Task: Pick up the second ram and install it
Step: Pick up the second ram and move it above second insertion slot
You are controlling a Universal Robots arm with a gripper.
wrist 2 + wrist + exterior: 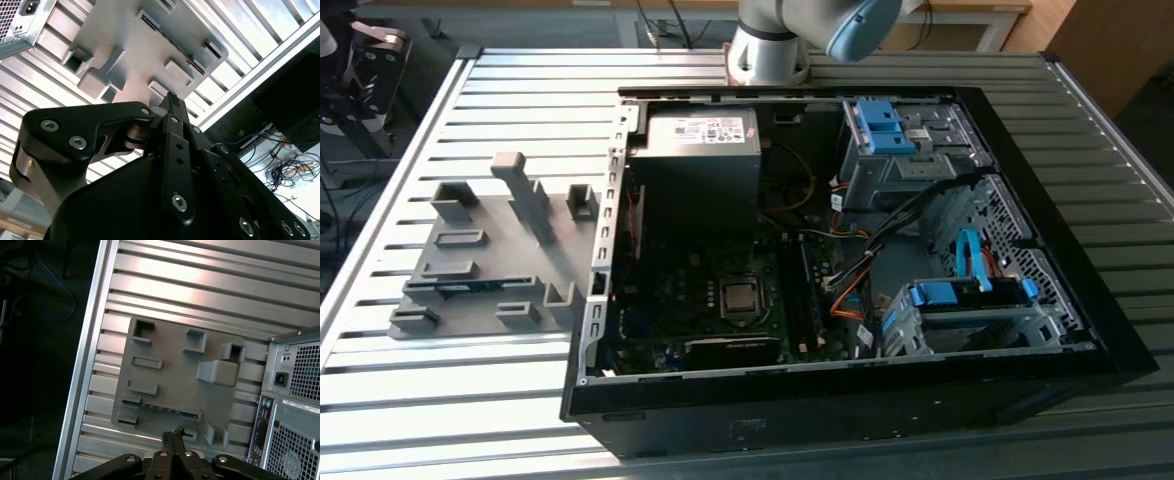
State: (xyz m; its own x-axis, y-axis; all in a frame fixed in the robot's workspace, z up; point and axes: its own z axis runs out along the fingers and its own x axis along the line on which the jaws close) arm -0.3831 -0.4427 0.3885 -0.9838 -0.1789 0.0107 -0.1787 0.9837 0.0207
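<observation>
Pickup approach, as I judge it: my tool (pixel 173 432), tips pressed together and empty, points at the grey holder (pixel 175 375), the second ram (pixel 159 406) there not yet gripped.

Arm (pixel 769 48): upright silver column, blue-grey joint bent above it.
Gripper (pixel 173 432): fingers pressed together, empty.

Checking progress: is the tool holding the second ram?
No, the tool is shut and empty; the second ram lies in the grey holder.
</observation>
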